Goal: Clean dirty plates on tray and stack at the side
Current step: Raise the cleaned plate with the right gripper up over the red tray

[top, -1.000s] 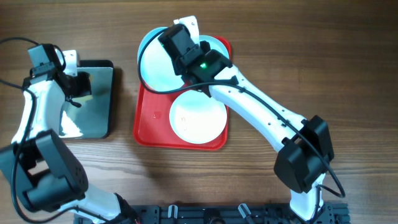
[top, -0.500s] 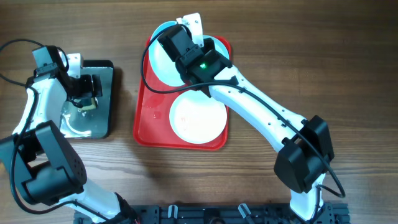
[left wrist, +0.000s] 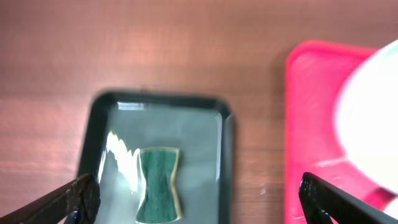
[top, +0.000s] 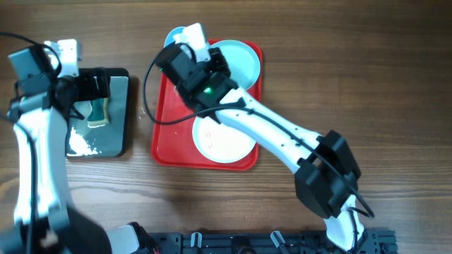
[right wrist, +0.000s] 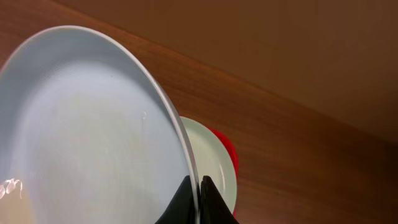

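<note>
The red tray [top: 167,144] holds a white plate [top: 224,137] at its near end and a pale turquoise plate [top: 240,60] at its far right. My right gripper [top: 178,51] is shut on the rim of another pale plate [top: 171,35], tilted on edge over the tray's far left corner and mostly hidden under the wrist. In the right wrist view the fingers [right wrist: 208,199] pinch that plate [right wrist: 87,130], with the turquoise plate [right wrist: 214,162] behind. My left gripper [top: 92,88] hangs open above a green sponge [left wrist: 158,183], apart from it.
The sponge [top: 97,111] lies flat on a black tray [top: 120,141] with a shiny base, left of the red tray [left wrist: 311,124]. White glare shows on the black tray's near part. Bare wooden table lies between the trays and to the right.
My left gripper has opened and let the sponge drop onto the black tray, then lifted away. The right gripper has tipped its plate more on edge.
</note>
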Robot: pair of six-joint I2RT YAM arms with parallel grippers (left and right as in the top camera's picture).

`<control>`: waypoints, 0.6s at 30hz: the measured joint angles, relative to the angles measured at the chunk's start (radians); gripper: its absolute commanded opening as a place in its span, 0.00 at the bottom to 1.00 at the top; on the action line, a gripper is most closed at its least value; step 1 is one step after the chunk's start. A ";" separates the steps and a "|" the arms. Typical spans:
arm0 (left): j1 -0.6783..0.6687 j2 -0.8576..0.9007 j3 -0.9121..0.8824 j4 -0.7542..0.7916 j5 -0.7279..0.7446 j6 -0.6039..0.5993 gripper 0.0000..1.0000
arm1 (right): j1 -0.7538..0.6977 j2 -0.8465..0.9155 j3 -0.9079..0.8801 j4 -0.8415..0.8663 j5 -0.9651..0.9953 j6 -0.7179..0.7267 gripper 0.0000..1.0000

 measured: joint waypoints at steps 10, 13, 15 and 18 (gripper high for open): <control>0.000 -0.296 0.000 -0.012 0.090 -0.003 1.00 | 0.024 0.056 0.000 0.033 0.130 -0.077 0.04; 0.000 -0.357 0.000 -0.013 0.132 -0.003 1.00 | 0.032 0.056 0.000 0.063 0.171 -0.104 0.04; 0.000 -0.390 0.000 -0.012 0.162 -0.003 1.00 | 0.040 0.056 0.000 0.083 0.192 -0.130 0.04; 0.000 -0.430 0.000 -0.012 0.207 -0.003 1.00 | 0.055 0.056 0.000 0.123 0.215 -0.177 0.04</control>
